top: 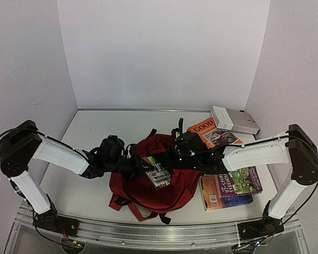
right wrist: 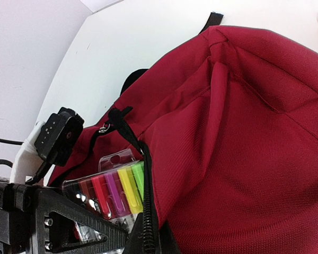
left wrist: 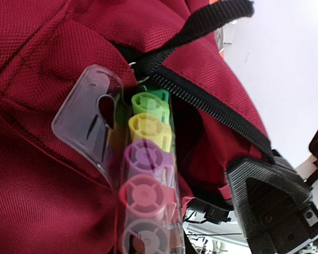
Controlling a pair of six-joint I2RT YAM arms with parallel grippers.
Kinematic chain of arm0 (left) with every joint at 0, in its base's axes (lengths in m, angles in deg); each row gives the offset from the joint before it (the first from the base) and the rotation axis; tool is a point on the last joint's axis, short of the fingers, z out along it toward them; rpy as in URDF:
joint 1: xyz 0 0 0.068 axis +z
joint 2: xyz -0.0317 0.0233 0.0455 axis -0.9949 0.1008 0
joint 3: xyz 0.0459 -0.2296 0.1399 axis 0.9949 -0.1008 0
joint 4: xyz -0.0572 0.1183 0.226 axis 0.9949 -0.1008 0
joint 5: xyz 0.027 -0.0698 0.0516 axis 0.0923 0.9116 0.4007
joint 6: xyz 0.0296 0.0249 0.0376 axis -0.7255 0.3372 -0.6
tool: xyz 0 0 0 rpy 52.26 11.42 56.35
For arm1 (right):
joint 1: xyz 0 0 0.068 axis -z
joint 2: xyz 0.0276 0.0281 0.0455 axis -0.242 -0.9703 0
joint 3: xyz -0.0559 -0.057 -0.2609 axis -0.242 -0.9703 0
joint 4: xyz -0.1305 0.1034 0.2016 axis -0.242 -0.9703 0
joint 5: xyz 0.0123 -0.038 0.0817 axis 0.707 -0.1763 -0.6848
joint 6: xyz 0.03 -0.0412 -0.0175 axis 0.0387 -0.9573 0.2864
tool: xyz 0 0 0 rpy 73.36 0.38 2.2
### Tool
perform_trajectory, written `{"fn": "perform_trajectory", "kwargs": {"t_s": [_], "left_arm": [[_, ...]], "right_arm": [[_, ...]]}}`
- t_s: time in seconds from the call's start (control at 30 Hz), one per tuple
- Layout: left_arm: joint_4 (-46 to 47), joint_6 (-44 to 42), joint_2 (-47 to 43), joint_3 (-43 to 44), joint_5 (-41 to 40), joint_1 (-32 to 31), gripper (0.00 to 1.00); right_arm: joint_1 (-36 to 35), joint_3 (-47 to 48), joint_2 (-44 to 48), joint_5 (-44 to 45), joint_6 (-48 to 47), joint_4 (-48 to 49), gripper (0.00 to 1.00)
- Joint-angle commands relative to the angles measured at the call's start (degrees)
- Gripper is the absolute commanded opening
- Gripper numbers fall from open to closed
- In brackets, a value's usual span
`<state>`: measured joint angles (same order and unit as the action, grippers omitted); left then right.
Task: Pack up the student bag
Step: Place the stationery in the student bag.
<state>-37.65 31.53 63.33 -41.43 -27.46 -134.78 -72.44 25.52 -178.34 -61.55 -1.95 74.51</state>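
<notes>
The counter (top: 90, 132) carried everything. The red backpack (top: 172, 196) lay near its middle, a little toward 6 o'clock, between the two arms. A stack of books (top: 230, 185) lay just beside the bag at 3 o'clock and another book (top: 204, 128) at 1 o'clock, none of them packed yet. A clear pack of markers (top: 158, 175) rested on the bag's front. It looked only partly tucked under the edge of the open mouth (left wrist: 201, 98).

The right pincer (top: 184, 152) was clenched. Judging by its wrist view, it gripped the bag's fabric by the zipper (right wrist: 146, 211) and held the mouth up. The left pincer (top: 139, 165) was grasping the pack on its 9 o'clock side.

Several things could have gone wrong from here:
- The plastic looked slick, so a loose hold could have let the pack slide off the sloping front onto the counter.
- Its hang tab could have snagged on the zipper teeth during a push, tilting or buckling the pack.
- If the soft fabric had slipped from the right pincer, the mouth would have sagged shut over the pack.
- A hard shove could have dragged the limp bag toward the books.
- The pincers also worked close together and could have knocked each other.
</notes>
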Motion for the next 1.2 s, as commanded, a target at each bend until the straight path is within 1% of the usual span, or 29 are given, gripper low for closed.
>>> {"fn": "perform_trajectory", "kwargs": {"t_s": [0.0,0.13,0.4,0.53,0.83,0.97,1.1,1.17], "left_arm": [[10.20,4.89,-2.29,-0.44,-5.31,0.12,0.00],[12.82,6.02,-1.78,0.42,-5.80,0.12,0.00],[14.72,6.57,-5.53,-2.16,-13.83,0.38,0.00],[14.10,5.91,-6.55,-0.53,-14.92,0.38,0.00],[15.82,5.49,-2.02,4.21,-13.77,0.08,0.00],[15.71,4.62,0.94,5.76,-15.59,-1.24,0.00],[16.58,3.42,3.66,7.07,-16.45,-2.07,0.00],[14.98,2.57,3.44,7.29,-17.21,-2.03,0.00]], "right_arm": [[-0.69,2.89,3.47,0.21,-0.32,3.59,0.00],[-0.70,2.57,3.66,-0.71,-1.00,3.59,0.00],[-0.69,-0.19,5.93,-2.56,-4.72,3.59,0.00],[-0.81,-0.83,5.99,-3.80,-4.65,3.59,0.00],[-2.14,1.27,5.23,-3.08,-2.36,4.14,0.00],[-2.69,3.13,4.87,-4.26,-0.02,5.83,0.00],[-3.61,5.67,4.80,-3.93,0.03,6.09,0.00],[-3.64,6.01,5.19,-4.74,-0.95,6.14,0.00]]}}
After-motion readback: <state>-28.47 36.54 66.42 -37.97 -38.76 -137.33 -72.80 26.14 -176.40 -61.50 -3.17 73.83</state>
